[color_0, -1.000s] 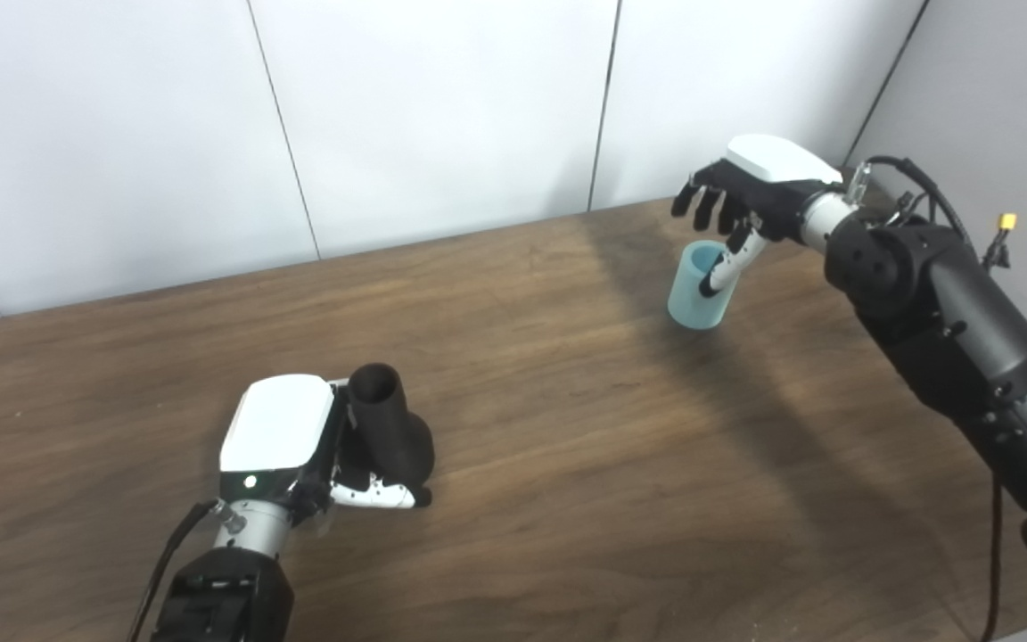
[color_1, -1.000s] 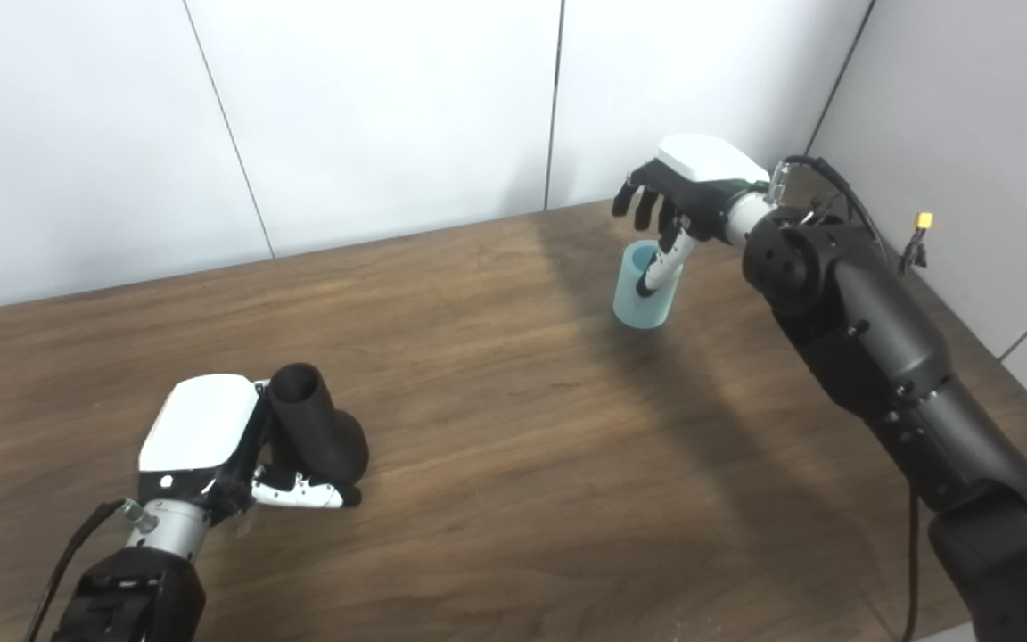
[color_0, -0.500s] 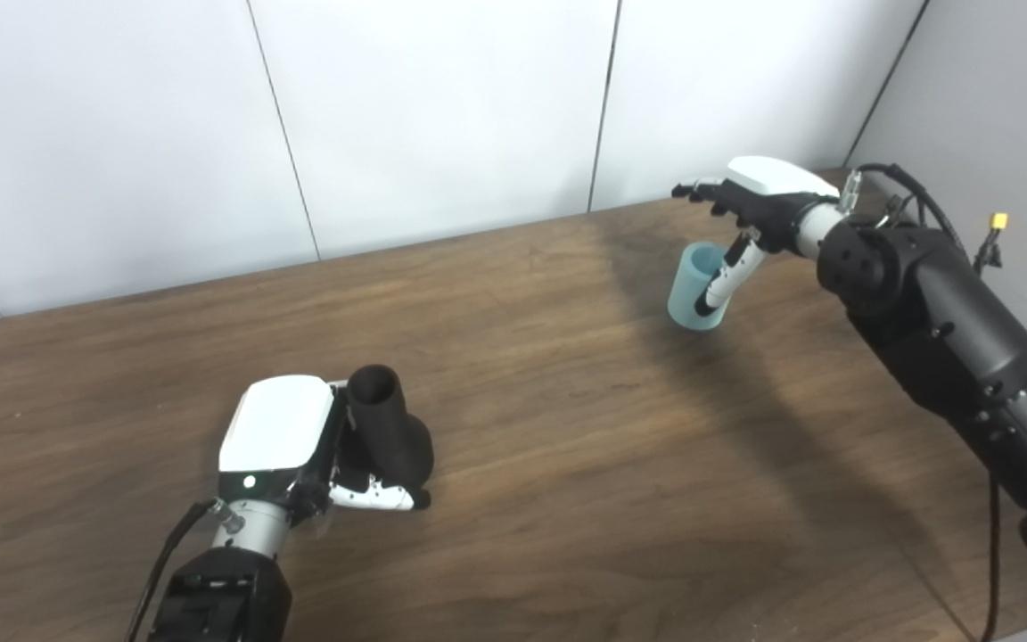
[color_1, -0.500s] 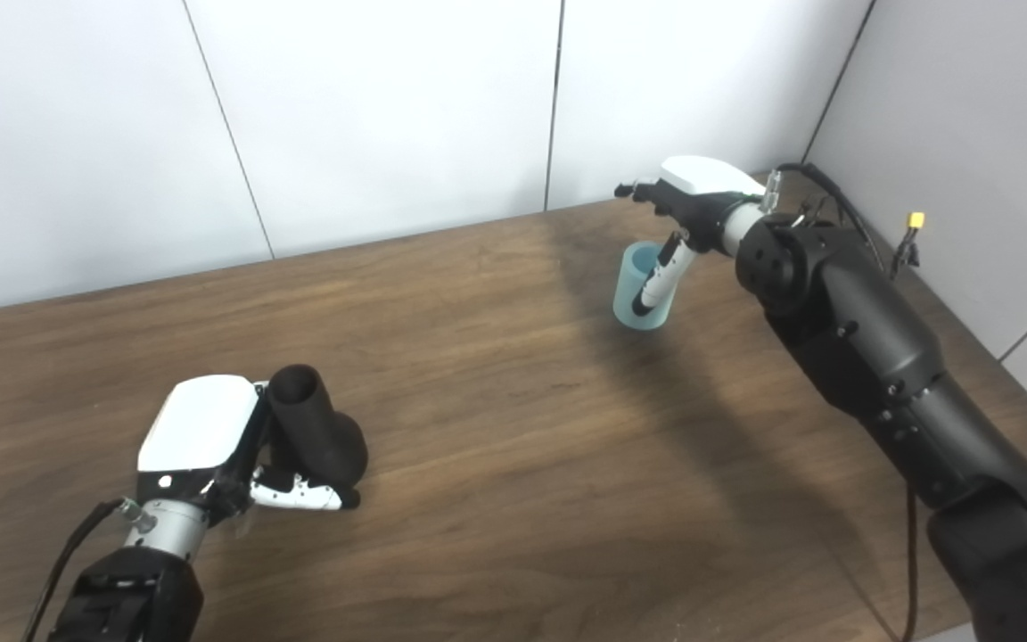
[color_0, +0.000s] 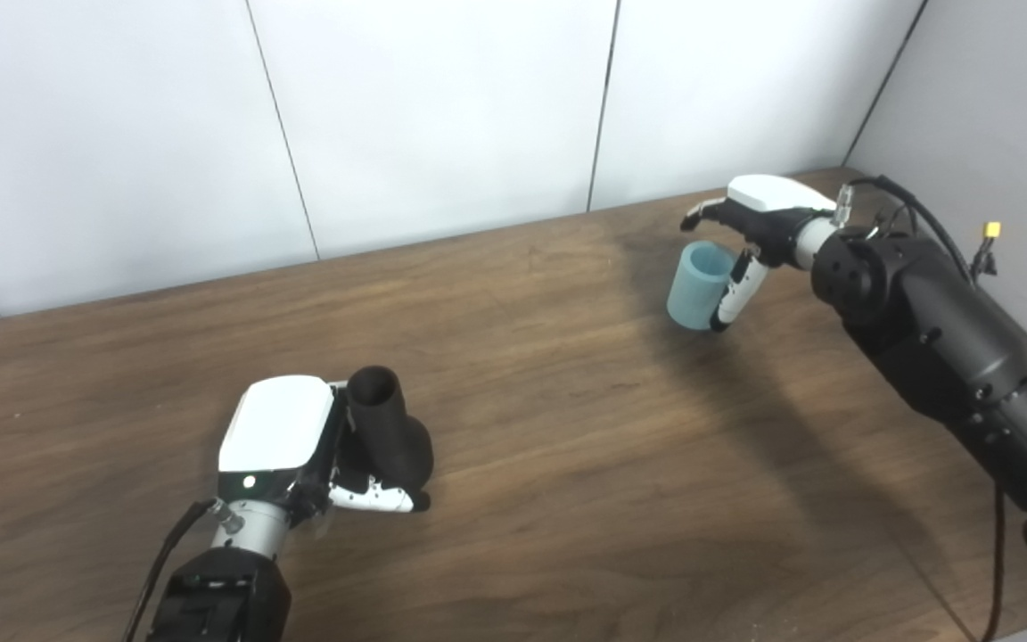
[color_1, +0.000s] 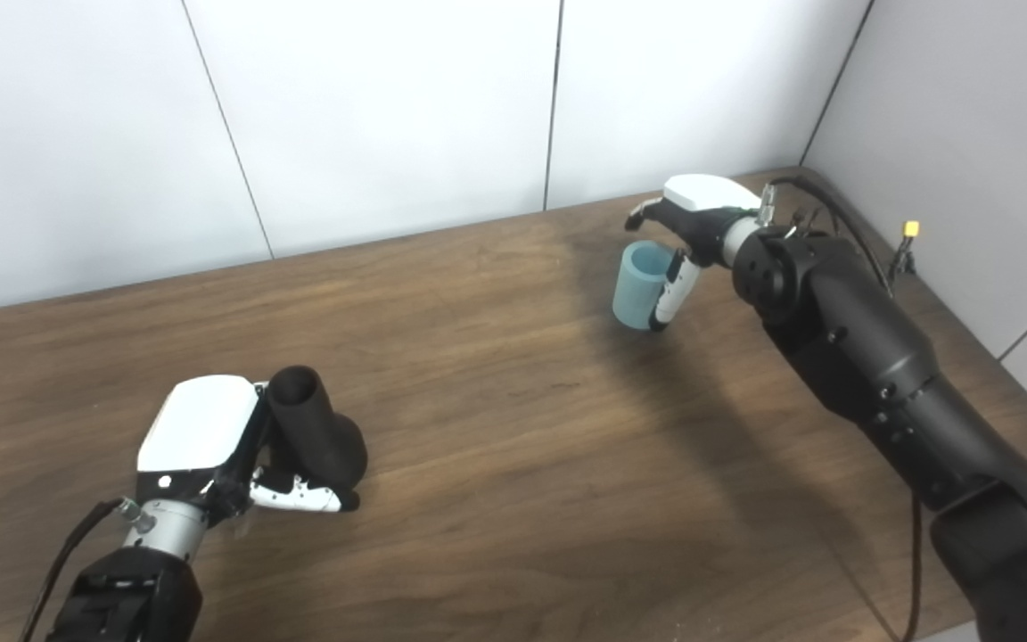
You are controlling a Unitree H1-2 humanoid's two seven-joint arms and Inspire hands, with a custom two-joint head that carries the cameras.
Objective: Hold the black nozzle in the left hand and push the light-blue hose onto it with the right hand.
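Right robot hand (color_0: 759, 223) cups hose (color_0: 697, 285); left (color_0: 299, 446) grips nozzle (color_0: 386, 428).

Both hands wear glossy white shells on their backs over black fingers; the left hand (color_0: 286, 437) has a small green light near its silver wrist collar (color_0: 250, 528). The right hand (color_0: 759, 218) joins a bulky black forearm (color_0: 932, 330) studded with screws, black cables (color_0: 910, 192) looping behind its wrist.

2 head cams, high, same table (color_0: 567, 374)
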